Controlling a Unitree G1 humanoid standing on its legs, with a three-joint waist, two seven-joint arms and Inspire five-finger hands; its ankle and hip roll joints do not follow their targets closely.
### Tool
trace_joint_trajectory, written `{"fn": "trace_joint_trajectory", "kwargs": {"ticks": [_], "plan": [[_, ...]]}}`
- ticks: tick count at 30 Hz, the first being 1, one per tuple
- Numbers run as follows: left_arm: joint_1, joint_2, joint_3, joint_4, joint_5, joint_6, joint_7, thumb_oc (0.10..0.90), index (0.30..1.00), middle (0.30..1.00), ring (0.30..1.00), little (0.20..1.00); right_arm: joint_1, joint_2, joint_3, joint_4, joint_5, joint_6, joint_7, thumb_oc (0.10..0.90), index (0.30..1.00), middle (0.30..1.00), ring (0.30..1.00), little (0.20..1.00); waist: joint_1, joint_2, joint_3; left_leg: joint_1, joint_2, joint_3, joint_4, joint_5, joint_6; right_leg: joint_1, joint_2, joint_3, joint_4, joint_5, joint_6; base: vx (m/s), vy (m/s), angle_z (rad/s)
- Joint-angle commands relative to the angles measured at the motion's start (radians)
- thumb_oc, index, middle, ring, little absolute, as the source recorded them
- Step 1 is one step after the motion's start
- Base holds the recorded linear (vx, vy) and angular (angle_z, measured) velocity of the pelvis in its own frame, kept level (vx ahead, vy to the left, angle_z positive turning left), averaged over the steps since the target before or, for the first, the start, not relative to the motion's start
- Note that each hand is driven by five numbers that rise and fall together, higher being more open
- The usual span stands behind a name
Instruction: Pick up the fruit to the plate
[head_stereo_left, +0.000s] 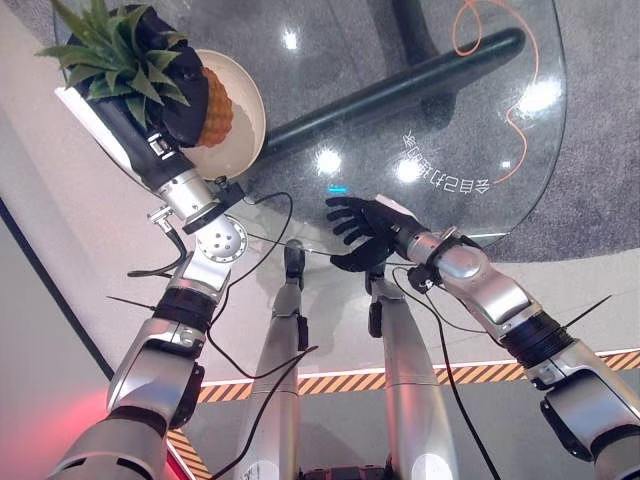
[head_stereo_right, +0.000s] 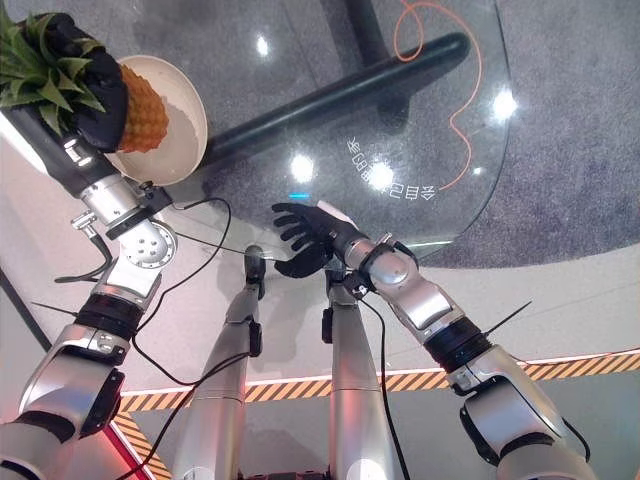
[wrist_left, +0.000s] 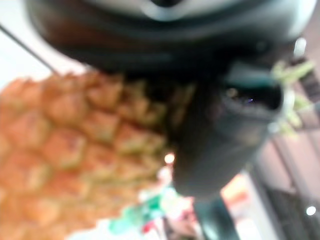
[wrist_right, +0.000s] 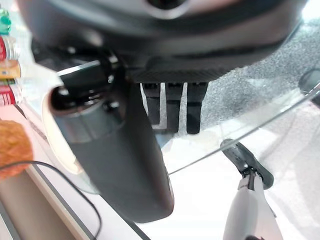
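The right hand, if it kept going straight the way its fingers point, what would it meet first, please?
Probably the glass table: the open right hand points down towards it, though depth is unclear.

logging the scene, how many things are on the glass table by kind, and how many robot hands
pineapple: 1, held in the left robot hand
plate: 1
glass table: 1
robot hands: 2, the right robot hand open
total: 5
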Motion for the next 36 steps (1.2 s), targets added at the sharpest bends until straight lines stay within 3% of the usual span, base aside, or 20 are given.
{"fn": "trace_joint_trajectory", "kwargs": {"ticks": [1,8,18,36], "plan": [[-0.107,0.068,0.014,-0.037,0.057,-0.064,0.08,0.1,0.3,0.3,0.3,0.2,0.032,0.036,0.052,-0.033,0.026,-0.025,0.033,0.8,0.9,0.9,0.9,0.9,0.006,-0.002,-0.027,-0.03,-0.081,0.08,0.141,-0.14,0.024,-0.022,0.074,-0.005,-0.142,0.135,0.031,0.0,0.0,0.0],[-0.153,0.083,-0.012,0.027,0.046,-0.032,0.083,0.1,0.3,0.3,0.3,0.2,-0.001,0.03,0.056,-0.018,0.037,-0.031,0.028,0.8,0.9,0.9,0.9,0.9,-0.004,-0.009,-0.027,-0.077,-0.08,0.081,0.154,-0.13,0.014,-0.064,0.077,-0.006,-0.137,0.15,0.029,0.0,0.004,-0.01],[-0.214,0.12,-0.055,0.13,0.011,0.071,0.091,0.1,0.3,0.3,0.3,0.2,-0.034,0.024,0.067,0.005,0.049,-0.052,0.02,0.8,0.9,0.9,0.9,0.9,-0.012,-0.016,-0.027,-0.127,-0.078,0.077,0.161,-0.123,0.004,-0.112,0.082,-0.006,-0.133,0.162,0.031,0.0,0.0,0.0],[-0.233,0.134,-0.038,0.252,-0.073,0.068,0.092,0.1,0.3,0.3,0.3,0.2,-0.039,0.044,0.087,0.029,0.057,-0.075,-0.002,0.8,0.9,0.9,0.9,0.9,-0.006,-0.022,-0.027,-0.115,-0.084,0.06,0.161,-0.12,-0.005,-0.097,0.077,-0.02,-0.133,0.162,0.03,0.0,0.0,0.0]]}}
